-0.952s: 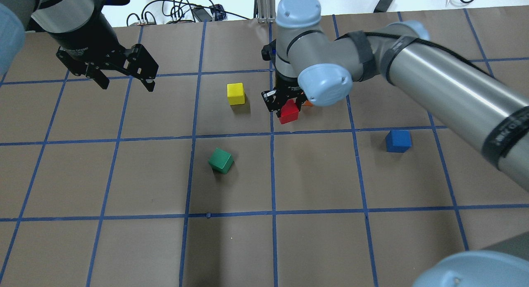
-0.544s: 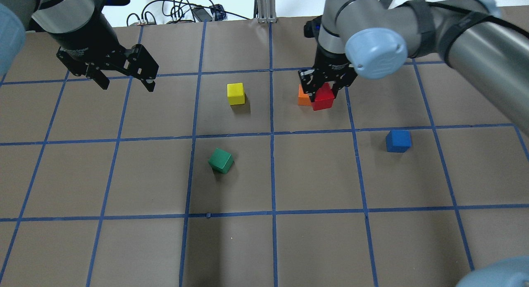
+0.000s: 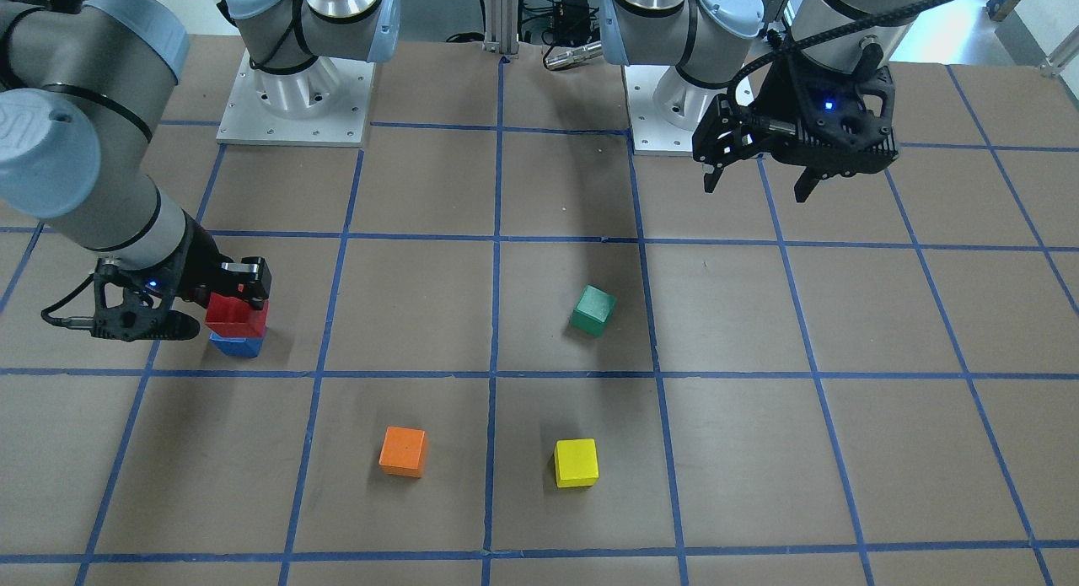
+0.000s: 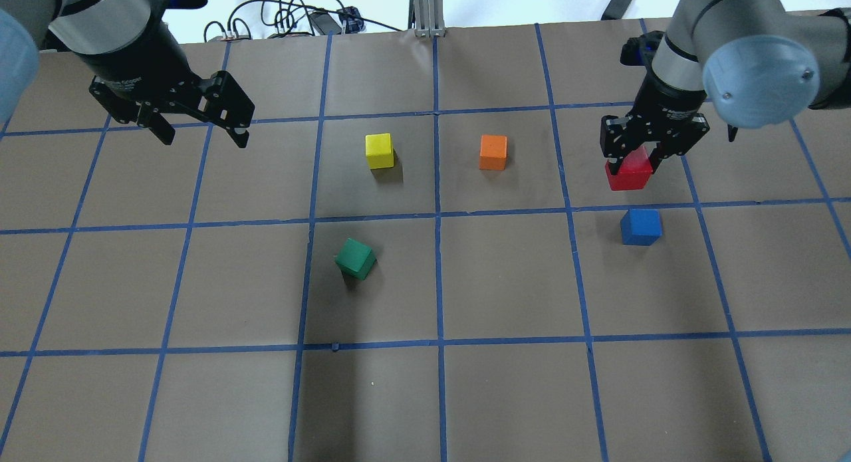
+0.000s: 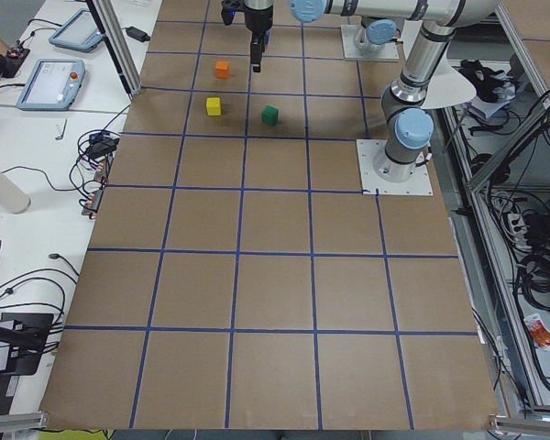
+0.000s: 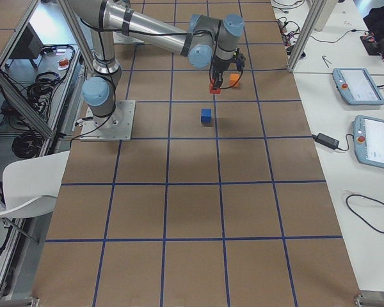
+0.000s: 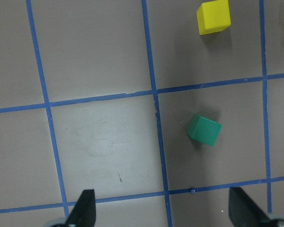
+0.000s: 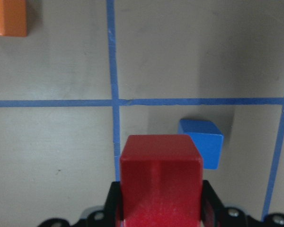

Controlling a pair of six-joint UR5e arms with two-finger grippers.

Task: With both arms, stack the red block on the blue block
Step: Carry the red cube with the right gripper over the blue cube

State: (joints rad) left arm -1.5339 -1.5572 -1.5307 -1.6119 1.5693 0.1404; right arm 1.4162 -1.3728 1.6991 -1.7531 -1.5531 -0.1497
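Note:
My right gripper is shut on the red block and holds it in the air. The blue block sits on the table just nearer the robot than the red one. In the right wrist view the red block fills the jaws and the blue block lies just ahead and to the right. In the front-facing view the red block overlaps the blue block; the two are apart. My left gripper is open and empty, high over the far left of the table.
An orange cube and a yellow cube stand at the far middle of the table. A green cube sits turned near the centre. Blue tape lines grid the brown table. Cables lie beyond the far edge.
My right arm has carried the red block rightward, from beside the orange cube to just beyond the blue block. The left arm has not moved.

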